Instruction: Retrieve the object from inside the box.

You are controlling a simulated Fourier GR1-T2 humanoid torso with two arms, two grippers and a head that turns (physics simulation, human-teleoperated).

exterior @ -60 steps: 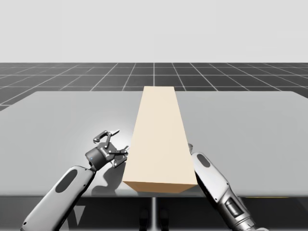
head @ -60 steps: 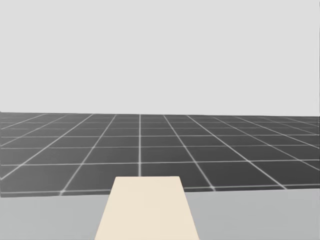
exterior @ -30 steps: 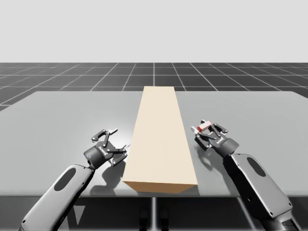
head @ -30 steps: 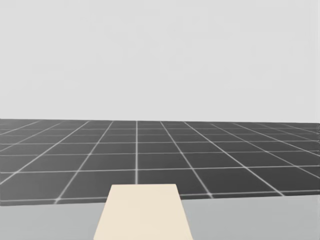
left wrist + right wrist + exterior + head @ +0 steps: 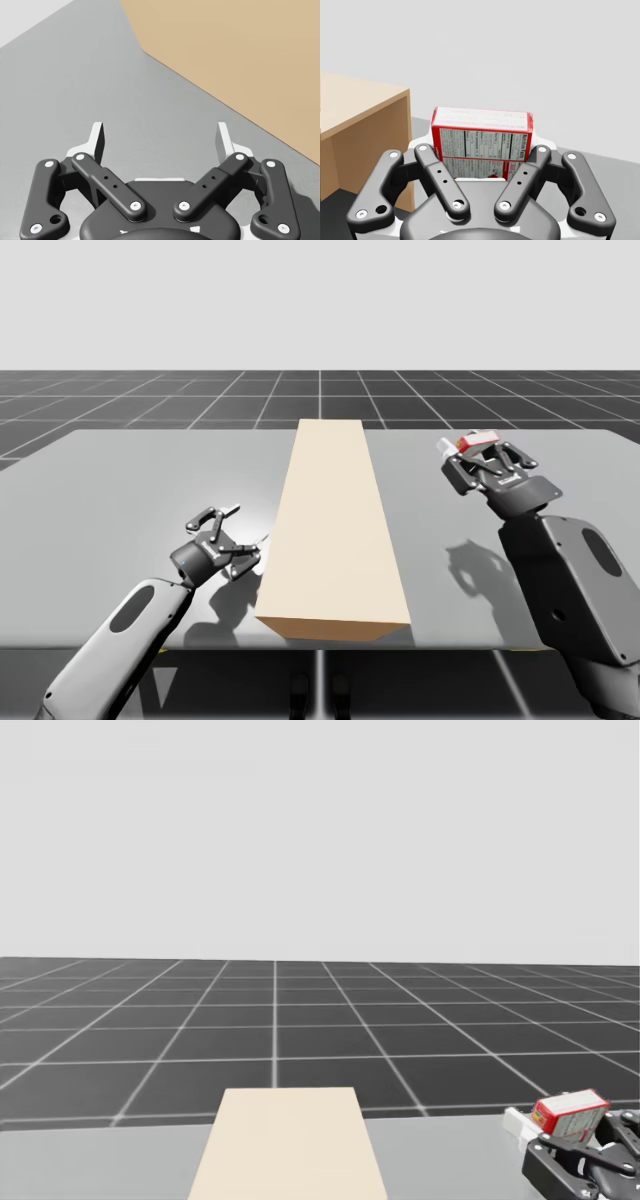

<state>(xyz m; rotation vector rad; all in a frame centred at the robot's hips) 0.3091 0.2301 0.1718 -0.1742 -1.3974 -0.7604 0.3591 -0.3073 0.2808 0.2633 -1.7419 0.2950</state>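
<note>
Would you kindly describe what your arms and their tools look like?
My left arm and right arm are smooth, rounded light-grey shells, each with a dark oval inset. The left tool and right tool look alike: a dark grey rounded base, black linkage bars with pale rivets, and two dark fingers backed in white.

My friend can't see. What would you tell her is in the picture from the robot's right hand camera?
My right gripper is shut on a small red box, with one finger on each side of it. A big tan box stands beside the gripper, on the grey table.
</note>
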